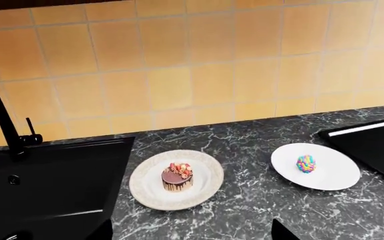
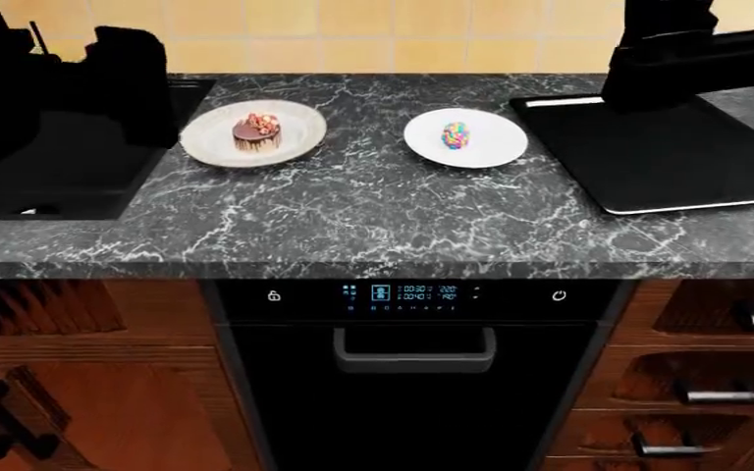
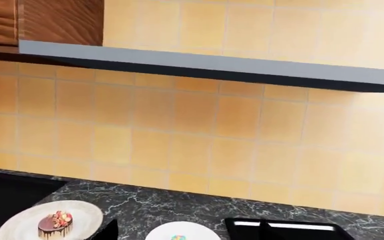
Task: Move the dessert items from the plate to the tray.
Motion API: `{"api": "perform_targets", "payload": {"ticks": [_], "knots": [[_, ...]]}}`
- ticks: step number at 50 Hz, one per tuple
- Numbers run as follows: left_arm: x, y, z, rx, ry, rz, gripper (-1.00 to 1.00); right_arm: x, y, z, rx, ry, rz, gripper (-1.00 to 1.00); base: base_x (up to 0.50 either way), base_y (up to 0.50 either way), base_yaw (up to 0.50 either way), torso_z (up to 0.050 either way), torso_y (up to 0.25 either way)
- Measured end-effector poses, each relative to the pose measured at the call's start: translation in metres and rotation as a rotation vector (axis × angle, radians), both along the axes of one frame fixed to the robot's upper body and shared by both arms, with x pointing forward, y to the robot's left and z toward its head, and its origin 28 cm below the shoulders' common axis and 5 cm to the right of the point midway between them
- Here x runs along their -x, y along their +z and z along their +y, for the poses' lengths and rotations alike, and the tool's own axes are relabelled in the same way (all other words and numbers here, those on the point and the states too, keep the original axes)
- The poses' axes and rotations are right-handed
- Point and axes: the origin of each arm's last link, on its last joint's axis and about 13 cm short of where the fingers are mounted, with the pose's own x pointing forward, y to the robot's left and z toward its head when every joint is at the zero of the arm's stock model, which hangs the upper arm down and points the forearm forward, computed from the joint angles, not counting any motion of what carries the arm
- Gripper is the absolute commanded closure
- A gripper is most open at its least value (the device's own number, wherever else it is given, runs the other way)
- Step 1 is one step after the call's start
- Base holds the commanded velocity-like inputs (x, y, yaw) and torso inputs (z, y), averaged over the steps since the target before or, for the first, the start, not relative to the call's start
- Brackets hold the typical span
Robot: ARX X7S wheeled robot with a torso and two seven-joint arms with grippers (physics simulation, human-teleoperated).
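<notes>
The chocolate cake (image 1: 177,177) sits on a cream patterned plate (image 1: 145,187), also in the head view (image 2: 256,132) and the right wrist view (image 3: 54,224). The candy-bit egg sweet (image 1: 305,163) sits on a plain white plate (image 1: 335,175), also in the head view (image 2: 455,135). The black tray (image 2: 666,157) lies right of the white plate. My left gripper (image 1: 192,235) is open and empty, hovering back from the cake plate. My right gripper (image 3: 188,235) is open and empty, raised high, with the white plate (image 3: 182,231) below it.
A black sink (image 2: 50,167) with a black faucet (image 1: 2,115) lies left of the cake plate. The dark marble counter (image 2: 377,206) ends at a front edge above an oven (image 2: 410,373). A tiled wall (image 1: 192,65) backs the counter. A grey hood (image 3: 212,67) hangs overhead.
</notes>
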Motion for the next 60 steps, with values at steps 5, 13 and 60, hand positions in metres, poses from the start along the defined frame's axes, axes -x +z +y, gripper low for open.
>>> {"api": "perform_targets", "payload": {"ticks": [5,13,60], "knots": [[0.0,0.014,0.002,0.006,-0.008,0.009,-1.0,0.001,0.011,-0.001,-0.006,0.006,-0.007,-1.0,0.37,0.0,0.0,0.0,0.0],[0.0,0.029,0.003,0.005,-0.015,0.019,-1.0,0.002,0.026,-0.002,0.004,0.015,-0.019,-1.0,0.39,0.0,0.0,0.0,0.0],[0.002,0.038,0.004,0.014,-0.032,0.037,-1.0,0.005,0.044,-0.009,0.016,0.009,-0.021,-1.0,0.34,0.03,0.0,0.0,0.001]]}}
